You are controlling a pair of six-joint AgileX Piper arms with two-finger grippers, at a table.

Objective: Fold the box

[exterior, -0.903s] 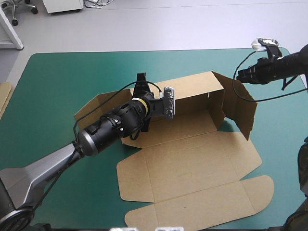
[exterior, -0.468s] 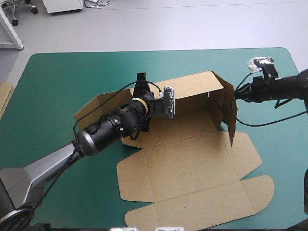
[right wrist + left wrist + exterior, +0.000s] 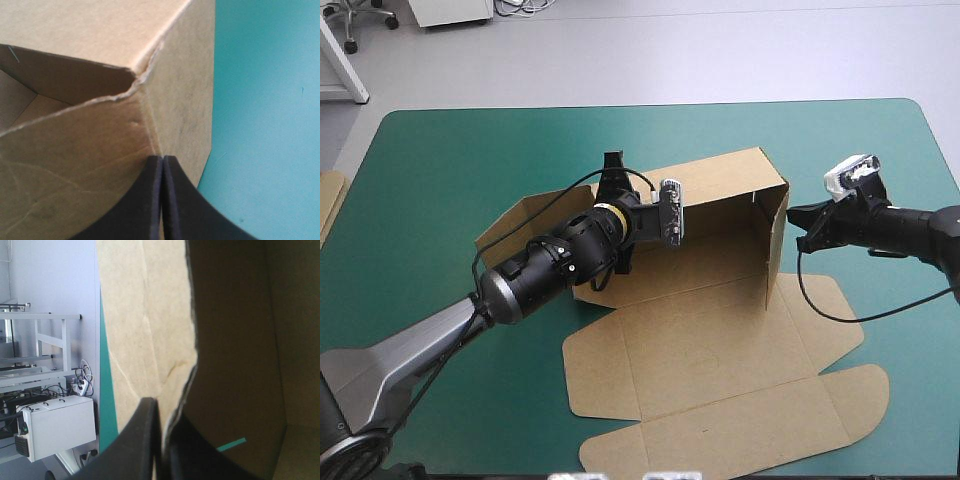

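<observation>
**A:** High view first. Where's the box?
**B:** The brown box (image 3: 720, 340) sits mid-table on the teal-green cover (image 3: 440, 180). Its back wall is up, its right end wall is up and swung inward, and the lid panel and flaps lie flat on its near side. A spare board edge (image 3: 328, 205) shows well left of the box, at the cover's edge.
**A:** Arms?
**B:** The left gripper (image 3: 615, 172) is on the box's back wall, toward its left end. The right gripper (image 3: 798, 228) is just outside the box's right end wall. Can't read either grip from up here.
**A:** Left wrist view?
**B:** The black fingers (image 3: 142, 450) are all but closed, with the rough edge of the box wall pinched between them. That wall stands upright.
**A:** Right wrist view?
**B:** Its fingers (image 3: 140, 210) are pressed together into one point with nothing between them. The tip sits at the box's outer corner, where two walls meet. Cover lies beside that corner.
</observation>
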